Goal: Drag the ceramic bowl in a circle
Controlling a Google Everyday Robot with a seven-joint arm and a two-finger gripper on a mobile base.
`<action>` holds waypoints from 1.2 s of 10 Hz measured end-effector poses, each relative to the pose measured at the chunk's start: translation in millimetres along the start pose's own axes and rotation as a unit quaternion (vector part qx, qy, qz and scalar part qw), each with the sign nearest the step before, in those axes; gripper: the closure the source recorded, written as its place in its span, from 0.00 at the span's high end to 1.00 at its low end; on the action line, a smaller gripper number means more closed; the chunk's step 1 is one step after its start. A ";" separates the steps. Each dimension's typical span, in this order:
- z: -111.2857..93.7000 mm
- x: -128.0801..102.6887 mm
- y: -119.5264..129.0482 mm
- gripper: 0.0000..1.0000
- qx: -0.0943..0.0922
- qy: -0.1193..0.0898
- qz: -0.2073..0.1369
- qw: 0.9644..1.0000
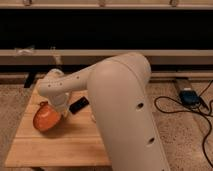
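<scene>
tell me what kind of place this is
Probably a robotics lab or test room: a small wooden table on speckled floor, a blue device lying on that floor, and the robot's hand at the ceramic bowl on the table's left.

a lab: loose cables [204,131] on speckled floor [185,147], robot hand [56,108] over wooden table [60,145].

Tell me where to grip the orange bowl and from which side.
Probably the thin rim, from above: the bowl is wide and shallow, too broad to span. The gripper already holds the rim's section nearest the arm, so keep the grip there.
</scene>
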 end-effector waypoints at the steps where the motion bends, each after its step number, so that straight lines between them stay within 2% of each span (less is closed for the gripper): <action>1: -1.2 -1.2 10.6 0.00 -0.001 0.001 0.005 1.000; 6: -4.6 -24.0 81.0 0.00 -0.021 -0.007 0.010 1.000; 9: -2.5 -35.2 89.3 0.00 -0.030 -0.017 -0.002 0.999; 11: -1.3 -55.0 91.4 0.00 -0.031 -0.035 -0.046 0.998; 12: -0.7 -71.1 87.6 0.00 -0.030 -0.044 -0.077 0.996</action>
